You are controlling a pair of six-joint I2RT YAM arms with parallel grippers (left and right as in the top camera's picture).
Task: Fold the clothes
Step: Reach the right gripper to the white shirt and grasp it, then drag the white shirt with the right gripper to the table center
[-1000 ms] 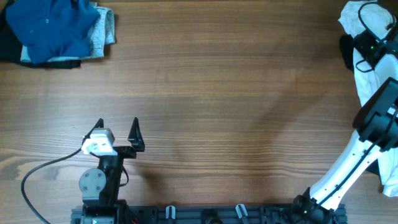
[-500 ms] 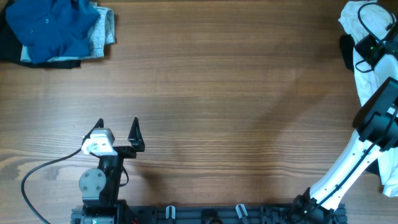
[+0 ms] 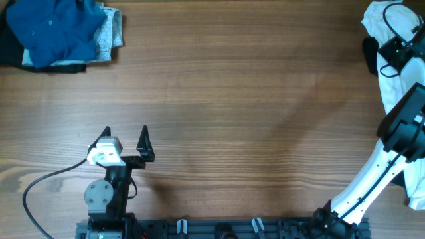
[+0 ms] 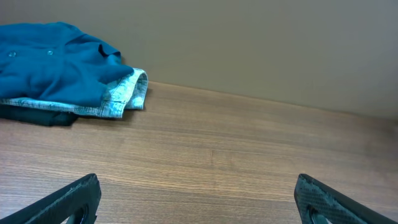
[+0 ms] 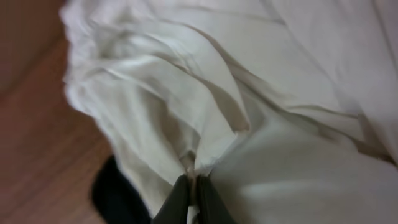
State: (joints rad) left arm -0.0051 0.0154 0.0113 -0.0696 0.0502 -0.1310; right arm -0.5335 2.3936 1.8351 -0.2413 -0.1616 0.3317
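Two grippers show on my feeds. My right gripper [image 5: 194, 186] is pinched tight on a fold of the white T-shirt [image 5: 280, 93], which lies bunched at the far right edge of the wooden table [image 3: 232, 99], partly out of the overhead view. My left gripper [image 3: 126, 131] sits near the front left, fingers spread wide, holding nothing. Well apart, at the far left corner, a blue shirt [image 3: 56, 30] is heaped on a grey garment [image 3: 114, 30] and a black garment [image 3: 10, 53].
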